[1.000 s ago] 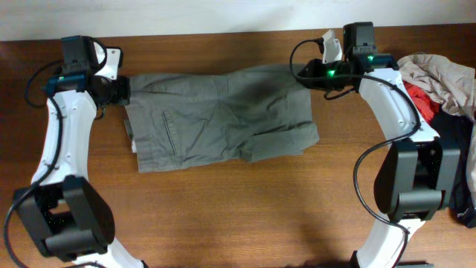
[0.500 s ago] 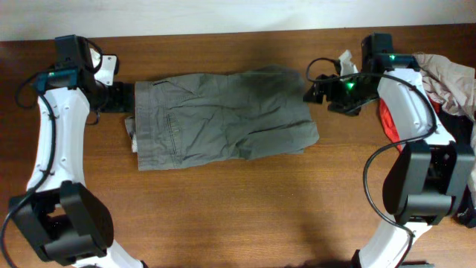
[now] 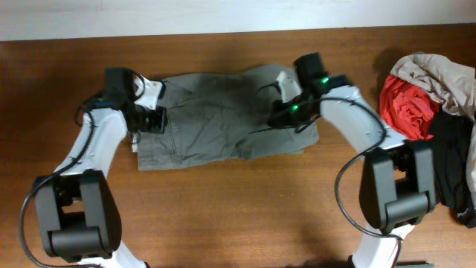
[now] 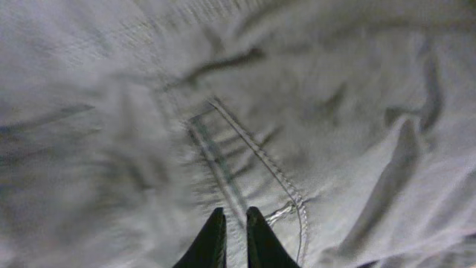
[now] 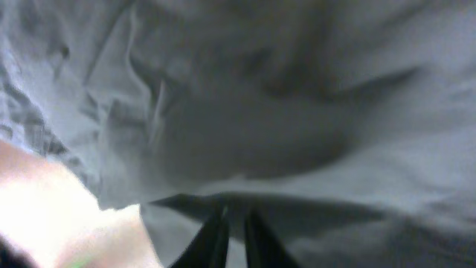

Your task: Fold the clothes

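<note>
The grey-olive cargo shorts (image 3: 216, 119) lie spread and wrinkled on the wooden table (image 3: 223, 216), waistband to the left. My left gripper (image 3: 155, 119) sits over the waistband end by a pocket. In the left wrist view its fingers (image 4: 233, 216) are closed together above the pocket seam of the shorts (image 4: 297, 89), with nothing between them. My right gripper (image 3: 277, 117) is over the right leg part. In the right wrist view its fingers (image 5: 234, 217) are closed together just above a dark fold of the shorts (image 5: 297, 112).
A pile of other garments lies at the table's right edge: a pale beige one (image 3: 439, 74) on top, a red one (image 3: 405, 104) and a black one (image 3: 454, 164) running down the right side.
Both arms have swung inward from the outer ends of the shorts and now sit over the cloth. The shorts lie much as before.
</note>
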Tool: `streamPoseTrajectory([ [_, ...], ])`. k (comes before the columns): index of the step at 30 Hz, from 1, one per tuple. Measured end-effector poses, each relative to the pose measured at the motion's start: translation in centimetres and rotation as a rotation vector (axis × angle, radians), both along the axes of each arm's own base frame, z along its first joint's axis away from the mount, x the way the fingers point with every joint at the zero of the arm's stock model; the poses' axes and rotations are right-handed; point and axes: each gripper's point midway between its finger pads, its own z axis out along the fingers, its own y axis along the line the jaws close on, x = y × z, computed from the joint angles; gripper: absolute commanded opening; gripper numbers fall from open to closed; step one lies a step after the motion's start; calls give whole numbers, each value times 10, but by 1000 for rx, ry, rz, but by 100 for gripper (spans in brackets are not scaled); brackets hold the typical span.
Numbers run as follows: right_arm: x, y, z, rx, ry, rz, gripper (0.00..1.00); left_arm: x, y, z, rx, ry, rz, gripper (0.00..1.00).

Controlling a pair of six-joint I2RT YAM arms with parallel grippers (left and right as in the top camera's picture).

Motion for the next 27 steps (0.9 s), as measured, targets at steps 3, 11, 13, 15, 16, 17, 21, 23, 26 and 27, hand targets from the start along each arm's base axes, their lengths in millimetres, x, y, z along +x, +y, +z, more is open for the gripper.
streamPoseTrajectory([
  [3,-8,7,-21,-66,6,-26,4,-12,-2,-23,14,45,8,6],
  [11,-48,-63,-72,-263,265,-187,4,-36,29,-62,107,179,92,3],
  [13,-56,-85,-72,-284,330,-243,4,-37,37,-63,106,187,119,3],
  [15,-62,-102,-70,-295,378,-290,4,-37,41,-62,85,189,138,2],
  [16,-63,-112,-69,-310,389,-316,4,-38,42,-62,75,192,143,1],
  [17,-65,-121,-69,-332,397,-336,4,-38,45,-62,70,196,152,1],
  [21,-74,-149,-68,-362,444,-397,4,-46,58,-60,48,237,193,2],
  [23,-78,-150,-63,-372,454,-391,4,-51,61,-53,46,274,203,9],
  [26,-79,-146,-45,-369,414,-380,4,-42,62,-30,34,270,210,17],
  [27,-75,-143,-33,-356,374,-378,4,-33,61,-17,27,241,206,19],
])
